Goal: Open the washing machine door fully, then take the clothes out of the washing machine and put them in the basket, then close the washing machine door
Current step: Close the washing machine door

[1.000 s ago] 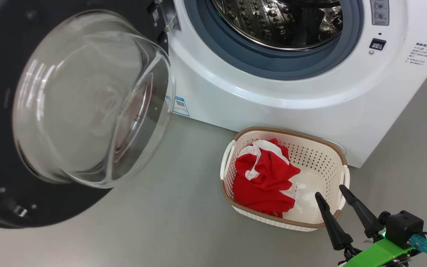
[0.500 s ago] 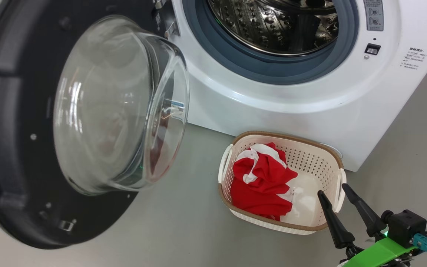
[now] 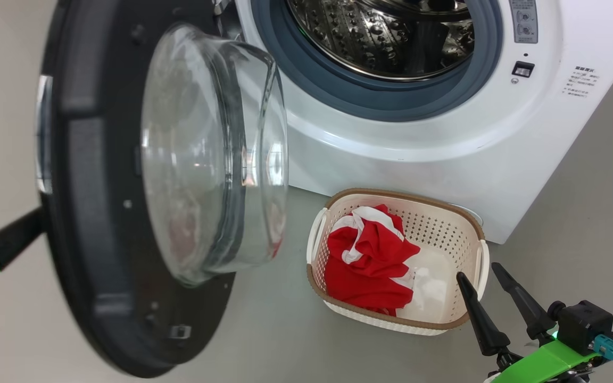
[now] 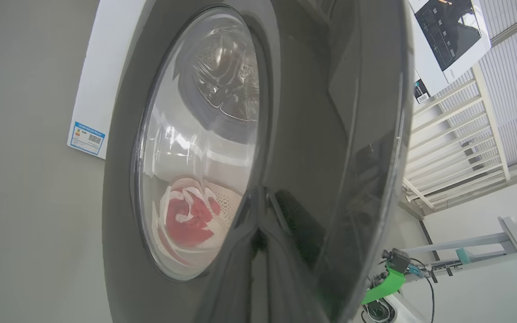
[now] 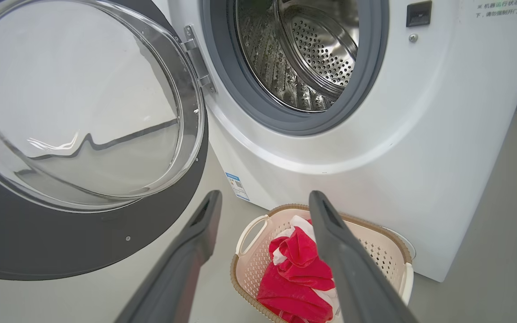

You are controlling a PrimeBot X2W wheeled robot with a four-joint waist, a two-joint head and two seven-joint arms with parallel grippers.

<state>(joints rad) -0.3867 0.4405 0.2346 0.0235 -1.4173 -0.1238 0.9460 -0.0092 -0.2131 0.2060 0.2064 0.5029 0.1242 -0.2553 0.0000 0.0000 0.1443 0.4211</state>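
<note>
Grey floor [image 3: 264, 330] carries the basket [image 3: 407, 198], clothes [image 3: 365, 255] inside, just before the washing machine [image 3: 418, 154]. Our right tool [image 3: 475, 270] hangs open beside it. Our left tool [image 3: 19, 236] sits behind the half-open washing machine door [image 3: 99, 266], and its jaws are shut; we should push steadily at its rim until it latches.

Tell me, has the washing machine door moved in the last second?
Yes. The washing machine door has swung toward closing, closer to the basket than before.
</note>
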